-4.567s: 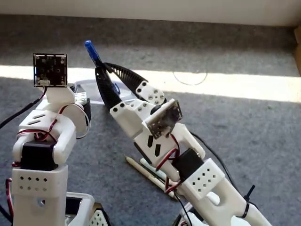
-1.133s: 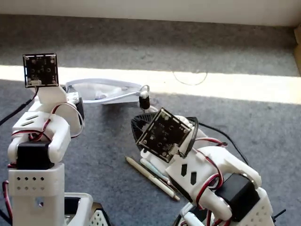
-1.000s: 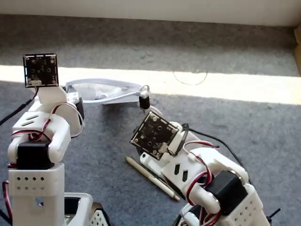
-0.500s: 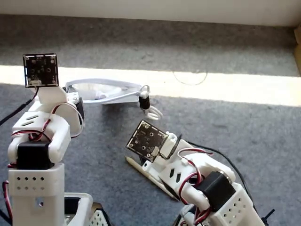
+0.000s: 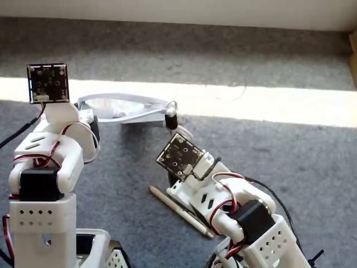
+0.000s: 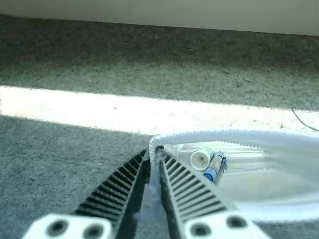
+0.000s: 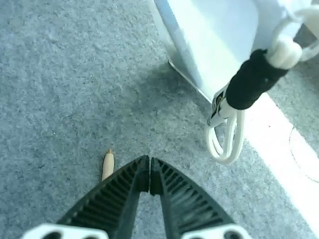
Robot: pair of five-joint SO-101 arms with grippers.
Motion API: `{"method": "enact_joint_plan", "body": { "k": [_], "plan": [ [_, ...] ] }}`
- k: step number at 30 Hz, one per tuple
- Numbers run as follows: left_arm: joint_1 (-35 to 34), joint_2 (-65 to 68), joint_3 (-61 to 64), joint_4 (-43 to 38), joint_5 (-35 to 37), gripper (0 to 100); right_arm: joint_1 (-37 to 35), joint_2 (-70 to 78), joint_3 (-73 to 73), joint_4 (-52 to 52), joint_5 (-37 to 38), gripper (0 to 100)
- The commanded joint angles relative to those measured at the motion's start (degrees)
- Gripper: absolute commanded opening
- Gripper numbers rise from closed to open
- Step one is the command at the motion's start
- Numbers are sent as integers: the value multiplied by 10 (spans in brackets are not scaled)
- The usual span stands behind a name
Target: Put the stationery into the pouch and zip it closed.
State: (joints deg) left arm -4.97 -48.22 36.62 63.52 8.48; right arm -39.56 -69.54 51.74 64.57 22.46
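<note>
The clear pouch [image 5: 120, 108] lies open on the grey carpet, and the left gripper [image 6: 155, 155] is shut on its white zipper rim [image 6: 234, 135]. Inside it lie a blue pen [image 6: 214, 166] and a white cylinder [image 6: 201, 158]. At the pouch's other end are the black zipper pull [image 5: 171, 120] and its white cord loop [image 7: 225, 141]. My right gripper [image 7: 149, 173] is shut with nothing in it, low over the carpet a short way from that pull. A beige pen [image 5: 178, 209] lies on the carpet by the right arm; its tip [image 7: 107, 165] shows beside my right fingers.
A sunlit strip [image 5: 268, 103] crosses the carpet behind the pouch, with a wall base beyond. A black cable [image 5: 262, 185] trails from the right arm. A paler pen [image 5: 174, 196] lies against the beige one, partly under the right arm.
Earlier the right gripper held a blue pen up over the pouch; it has since let go, pulled back and come down low over the carpet near the pens. The left arm shifted a little to the left.
</note>
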Motion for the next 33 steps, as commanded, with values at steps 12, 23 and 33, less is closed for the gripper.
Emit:
{"method": "enact_joint_plan", "body": {
  "k": [12, 23, 33],
  "plan": [
    [-7, 20, 27, -9, 1, 10, 7, 132, -4, -15, -7, 22],
    [-7, 21, 41, -28, 1, 10, 7, 133, -2, -50, -39, 120],
    [-7, 21, 41, -28, 1, 10, -32, 206, -3, -47, -39, 121]
  ]
}}
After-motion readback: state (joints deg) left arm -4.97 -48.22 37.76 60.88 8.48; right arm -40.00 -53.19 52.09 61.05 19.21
